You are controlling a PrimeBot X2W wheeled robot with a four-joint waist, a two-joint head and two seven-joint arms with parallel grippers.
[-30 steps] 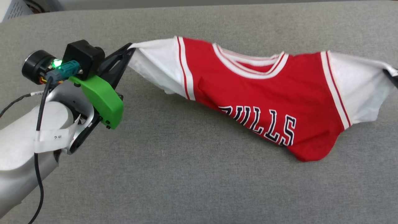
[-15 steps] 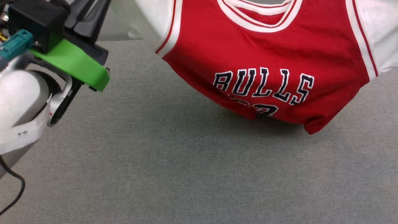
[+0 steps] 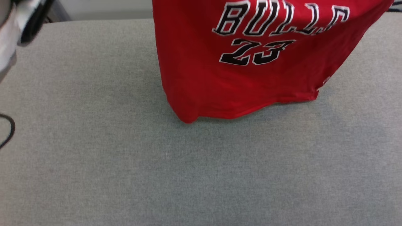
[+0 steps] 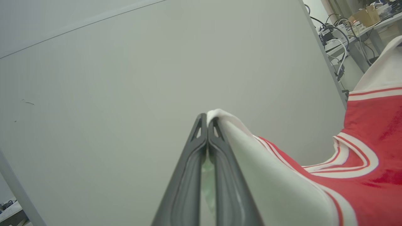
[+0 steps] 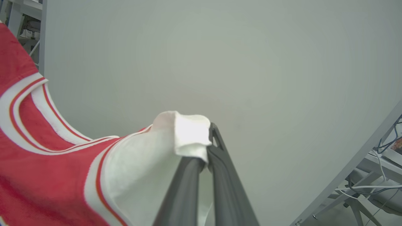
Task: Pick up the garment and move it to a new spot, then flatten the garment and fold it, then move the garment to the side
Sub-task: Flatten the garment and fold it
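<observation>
Red garment (image 3: 238,81) now hangs full length instead of sagging between the arms, its 23 come into sight under the lettering. Left hand (image 4: 205,121) and right hand (image 5: 208,142) are each pinched tight on a white sleeve end; the hem seems to brush the grey surface (image 3: 188,175), though that's hard to judge.

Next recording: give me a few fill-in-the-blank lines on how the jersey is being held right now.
The left hand is shut on a ____ sleeve of the garment.
The right hand is ____ on the other sleeve.
The number under the chest lettering reads ____.
Under the hanging hem lies a ____ fabric surface.
Missing words: white; shut; 23; grey.
</observation>
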